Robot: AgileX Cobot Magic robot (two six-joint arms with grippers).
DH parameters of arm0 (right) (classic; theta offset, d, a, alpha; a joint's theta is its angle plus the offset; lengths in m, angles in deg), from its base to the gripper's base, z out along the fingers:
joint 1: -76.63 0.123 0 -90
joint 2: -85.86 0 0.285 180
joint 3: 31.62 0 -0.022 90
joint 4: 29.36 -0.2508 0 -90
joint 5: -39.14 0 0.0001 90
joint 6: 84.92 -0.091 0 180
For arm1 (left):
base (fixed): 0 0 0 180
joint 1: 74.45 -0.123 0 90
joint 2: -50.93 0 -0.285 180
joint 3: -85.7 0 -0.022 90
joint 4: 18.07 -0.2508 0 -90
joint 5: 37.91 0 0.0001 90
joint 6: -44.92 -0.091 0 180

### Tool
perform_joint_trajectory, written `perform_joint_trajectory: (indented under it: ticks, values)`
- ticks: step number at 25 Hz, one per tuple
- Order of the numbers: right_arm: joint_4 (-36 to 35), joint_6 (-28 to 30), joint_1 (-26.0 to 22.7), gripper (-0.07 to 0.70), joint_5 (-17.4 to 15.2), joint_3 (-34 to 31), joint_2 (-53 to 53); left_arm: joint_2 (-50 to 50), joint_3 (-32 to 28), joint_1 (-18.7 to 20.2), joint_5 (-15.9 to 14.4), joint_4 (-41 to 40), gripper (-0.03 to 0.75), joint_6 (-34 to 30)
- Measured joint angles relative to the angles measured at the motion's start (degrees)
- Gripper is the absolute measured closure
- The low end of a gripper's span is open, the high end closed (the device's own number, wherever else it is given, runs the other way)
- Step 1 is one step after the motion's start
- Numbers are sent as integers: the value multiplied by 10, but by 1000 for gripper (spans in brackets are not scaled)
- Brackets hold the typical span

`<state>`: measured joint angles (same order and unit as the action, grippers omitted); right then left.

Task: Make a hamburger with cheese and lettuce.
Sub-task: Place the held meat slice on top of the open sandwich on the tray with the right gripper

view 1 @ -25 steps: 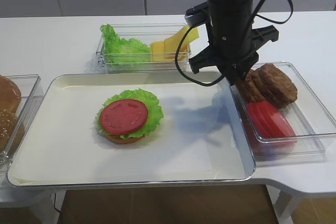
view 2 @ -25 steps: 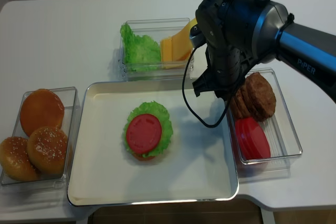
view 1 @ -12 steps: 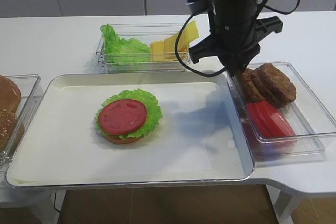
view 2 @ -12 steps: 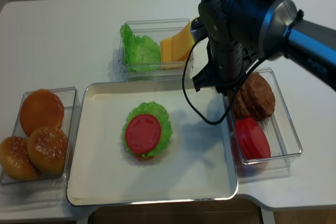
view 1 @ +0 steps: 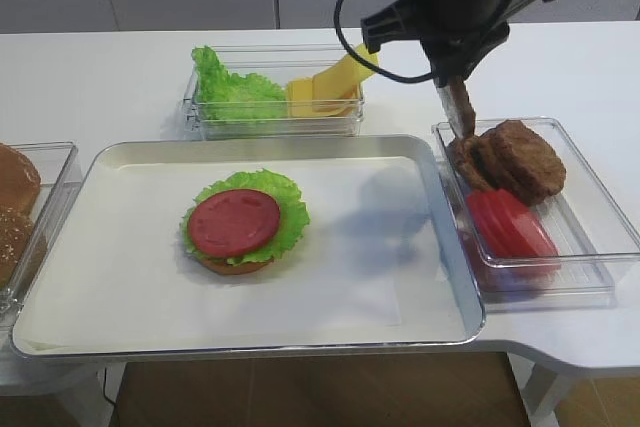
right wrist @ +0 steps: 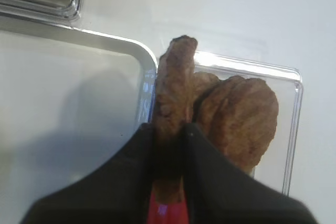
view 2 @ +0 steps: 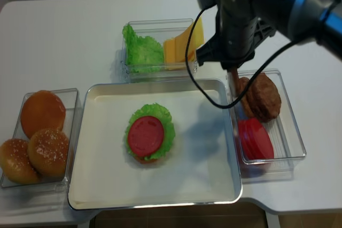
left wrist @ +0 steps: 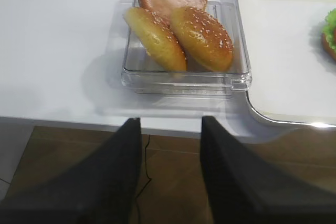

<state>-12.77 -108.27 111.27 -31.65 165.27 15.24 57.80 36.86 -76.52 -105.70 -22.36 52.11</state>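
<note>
The hamburger (view 1: 245,222) (view 2: 149,134) stands open on the white tray (view 1: 120,287), with a red tomato slice on frilly lettuce over a bun half. My right gripper (view 1: 458,95) (right wrist: 169,135) is shut on a brown patty (right wrist: 173,87) (view 1: 462,119), which hangs on edge above the left end of the patty box (view 1: 580,162). More lettuce (view 1: 235,87) and the cheese (view 1: 325,87) lie in the back container. My left gripper (left wrist: 171,121) is open and holds nothing, off the table's front edge near the buns (left wrist: 178,30).
Three more patties (view 1: 515,157) and tomato slices (view 1: 512,225) fill the right-hand box. The bun container (view 2: 43,132) stands left of the tray. The tray's rim (right wrist: 149,72) runs right beside the patty box.
My right gripper has risen out of the patty box with one patty pinched between its fingers. The left gripper and the hamburger have not moved.
</note>
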Motion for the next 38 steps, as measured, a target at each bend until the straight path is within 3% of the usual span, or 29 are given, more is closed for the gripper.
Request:
perform_joint_trajectory:
  ticks: [10,21,25,32,38]
  values:
    - [-39,-2,5,506,-6,2,-80,0,0,0,0,0,430,0]
    - [-10,-22,130,506,-10,13,-89,0,0,0,0,0,430,0]
    - [-2,-32,152,507,-11,21,-66,0,0,0,0,0,430,0]
    - [14,-38,202,507,-10,94,27,0,0,0,0,0,430,0]
    - [31,-47,215,507,-7,126,100,0,0,0,0,0,430,0]
